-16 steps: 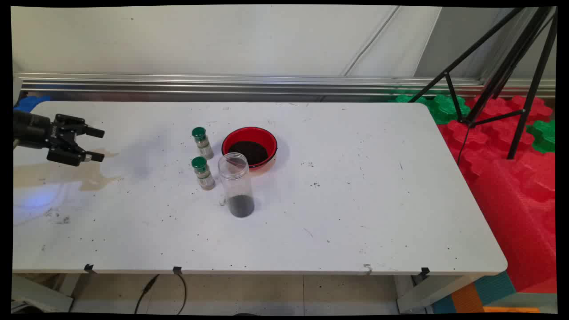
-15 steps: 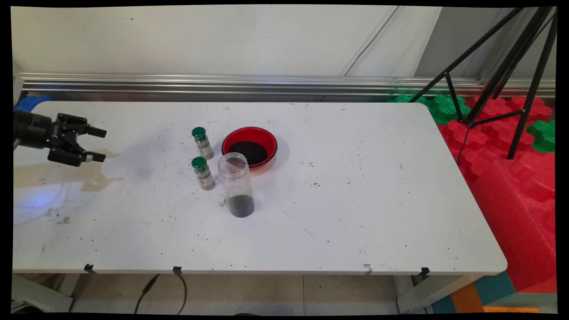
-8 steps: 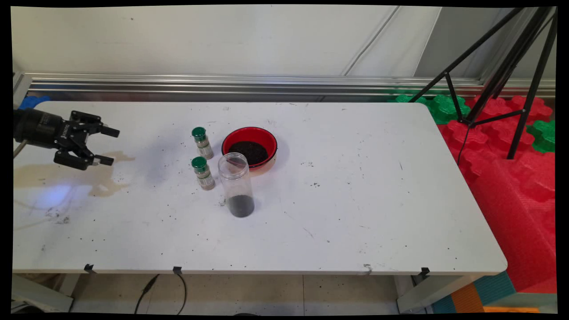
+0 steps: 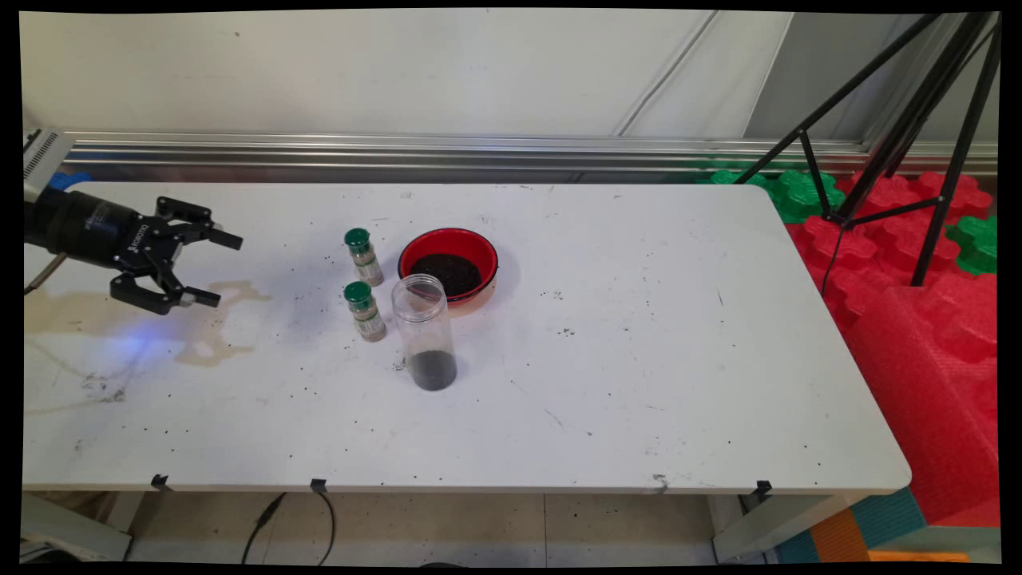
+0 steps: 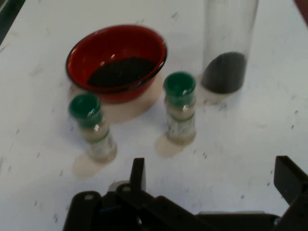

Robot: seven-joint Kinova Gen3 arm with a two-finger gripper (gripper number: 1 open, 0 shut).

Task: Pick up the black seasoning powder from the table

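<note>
Two green-capped shakers [image 4: 363, 283] stand between the spread, empty end effector [image 4: 211, 268] and red bowl [image 4: 448, 264]; clear jar [image 4: 424, 331] alongside.

Bright, even light washes over the white table [image 4: 639, 359], nothing harsh anywhere. Shadows stay soft: a faint grey one sits just right of the red bowl [image 4: 448, 263], and a pale tan patch spreads on the tabletop below the gripper [image 4: 227, 271]. The metal rail [image 4: 447, 150] along the wall catches a dull sheen. In the hand view, the left spice jar [image 5: 91, 127] and the right spice jar [image 5: 179, 113] each throw a tan shadow toward the camera, and the bowl does too. The tall clear jar [image 5: 226, 48] shows no strong glare.
</note>
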